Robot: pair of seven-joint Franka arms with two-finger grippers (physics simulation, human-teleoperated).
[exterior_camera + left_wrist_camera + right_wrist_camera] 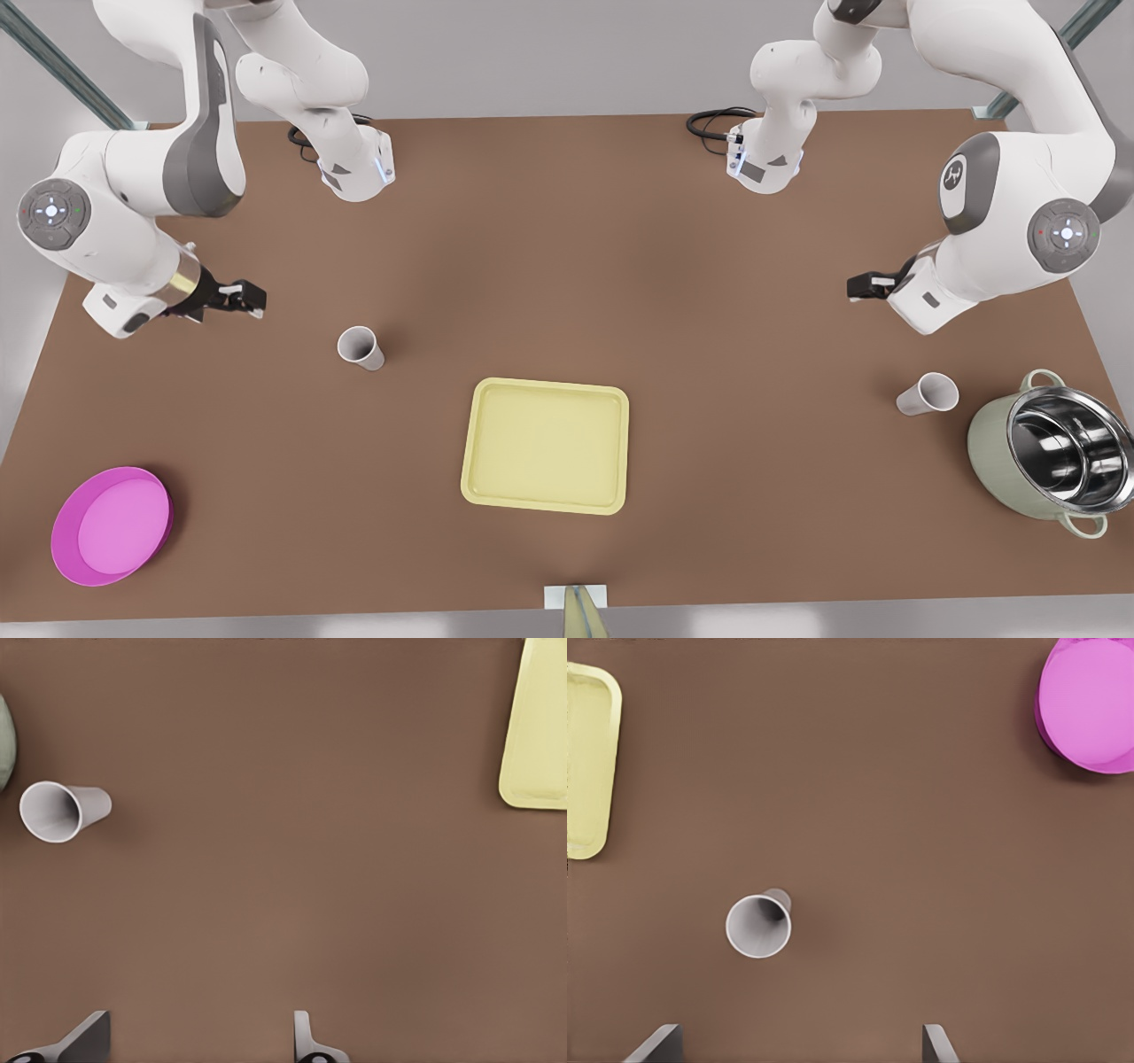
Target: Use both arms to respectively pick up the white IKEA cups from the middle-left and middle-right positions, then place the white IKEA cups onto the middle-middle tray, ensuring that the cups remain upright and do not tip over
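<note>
Near the table's [567,221] middle sits the tray [546,445], bare. Right gripper [241,297], fingers wide, hovers by the front view's left edge, one cup [361,346] upright between it and the tray. Left gripper [866,286], also spread, hangs opposite; the other cup [928,393] stands beside the pot [1045,454]. A bowl [111,525] occupies the front corner.

We see a matt brown table [567,266], smooth and even. The two white cups [361,346] [928,393] look like matt plastic, greyer inside. The pale yellow tray [546,445] has a soft satin finish. At lower left, the magenta bowl [111,525] looks like smooth plastic. At lower right, the sage-green pot [1050,453] has a mirror-bright steel interior. The arms [133,177] are glossy white.
</note>
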